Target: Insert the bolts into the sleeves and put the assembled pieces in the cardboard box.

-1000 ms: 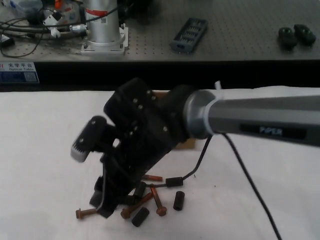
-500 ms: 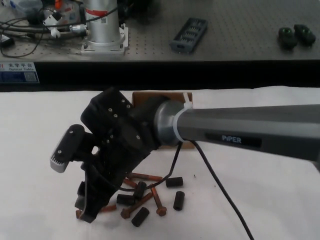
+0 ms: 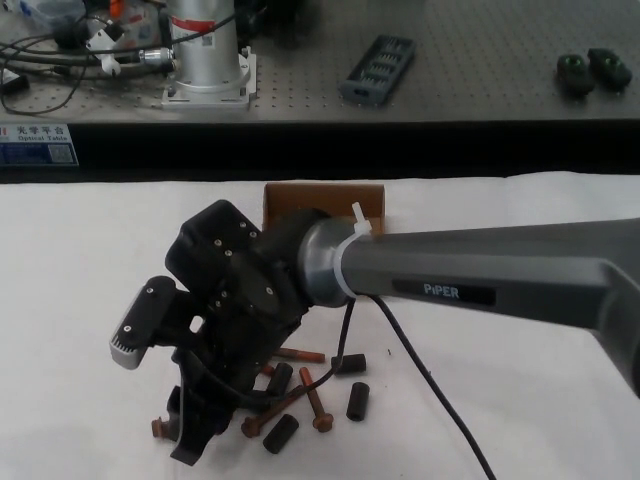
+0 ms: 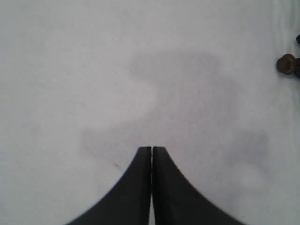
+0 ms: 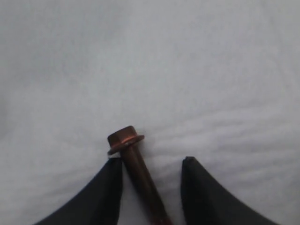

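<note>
Several rusty bolts and black sleeves lie in a loose pile on the white cloth. My right gripper points down at the pile's left end, over the outermost bolt. In the right wrist view the right gripper is open, with a bolt lying on the cloth between its fingers, close against one of them. My left gripper is shut with nothing in it, above bare cloth; a bolt head shows at the picture's edge. The cardboard box stands behind the arm.
The right arm's tube crosses above the cloth's right half, its black cable trailing over the cloth. Behind the cloth is a perforated bench with a metal post, a black tray and cables.
The right arm swung left, then came down at the pile's left end. The cardboard box, mostly hidden behind the wrist before, now shows a little more.
</note>
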